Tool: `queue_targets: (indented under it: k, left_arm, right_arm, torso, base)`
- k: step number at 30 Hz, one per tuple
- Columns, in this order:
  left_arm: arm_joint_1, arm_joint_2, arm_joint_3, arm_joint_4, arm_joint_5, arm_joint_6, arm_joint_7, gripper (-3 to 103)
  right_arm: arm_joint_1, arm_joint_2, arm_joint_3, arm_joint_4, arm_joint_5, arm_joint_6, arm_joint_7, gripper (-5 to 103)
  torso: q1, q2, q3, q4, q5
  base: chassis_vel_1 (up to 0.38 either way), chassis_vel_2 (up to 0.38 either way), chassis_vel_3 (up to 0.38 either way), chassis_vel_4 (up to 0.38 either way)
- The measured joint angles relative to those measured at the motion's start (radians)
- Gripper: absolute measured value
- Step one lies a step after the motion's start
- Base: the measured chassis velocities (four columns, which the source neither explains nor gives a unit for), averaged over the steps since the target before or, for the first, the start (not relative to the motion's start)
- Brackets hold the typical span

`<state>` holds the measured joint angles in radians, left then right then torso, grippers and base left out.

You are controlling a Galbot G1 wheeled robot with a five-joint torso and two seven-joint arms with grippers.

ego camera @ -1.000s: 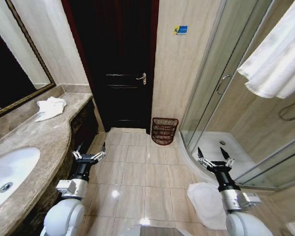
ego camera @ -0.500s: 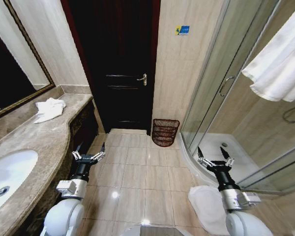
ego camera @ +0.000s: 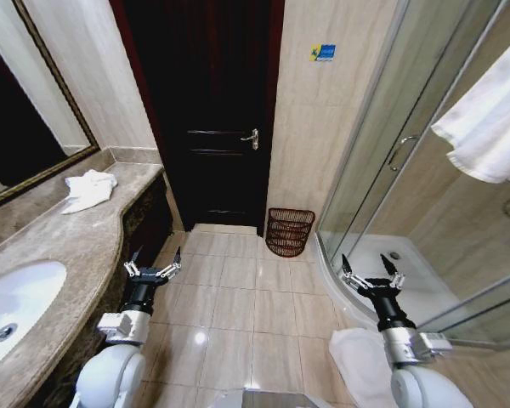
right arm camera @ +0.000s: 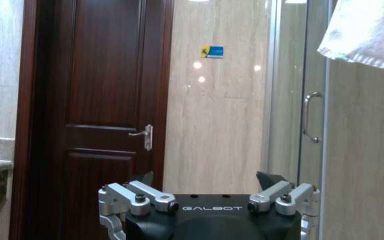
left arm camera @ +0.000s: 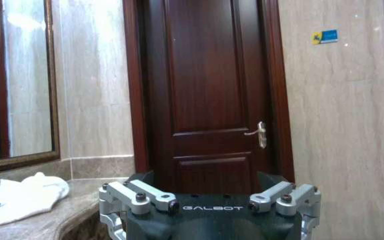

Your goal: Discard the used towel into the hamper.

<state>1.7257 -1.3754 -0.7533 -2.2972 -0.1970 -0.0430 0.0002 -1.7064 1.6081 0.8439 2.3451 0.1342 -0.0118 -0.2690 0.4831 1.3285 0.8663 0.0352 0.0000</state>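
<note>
Crumpled white towel (ego camera: 88, 189) lying on the marble tabletop (ego camera: 64, 246), near the mirror (ego camera: 21, 127). Hamper (ego camera: 289, 231) standing on the tiled floor (ego camera: 238, 306) against the wall, just right of the dark door (ego camera: 204, 110). Left gripper (ego camera: 153, 263) beside the tabletop edge, fingers spread open, empty. Right gripper (ego camera: 371, 274) near the shower glass (ego camera: 382, 144), fingers open too, holding nothing.
</note>
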Motion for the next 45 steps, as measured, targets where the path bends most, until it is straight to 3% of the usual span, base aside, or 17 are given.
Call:
queue_targets:
  k: [45]
  left_arm:
    - [0.026,-0.02,-0.009,0.002,0.02,-0.038,-0.006,100]
  right_arm:
    - [0.017,0.0,-0.004,-0.021,0.001,0.004,-0.009,100]
  torso:
    - [0.0,0.0,0.0,-0.0001,0.0]
  base:
    - [-0.032,0.08,0.083,-0.035]
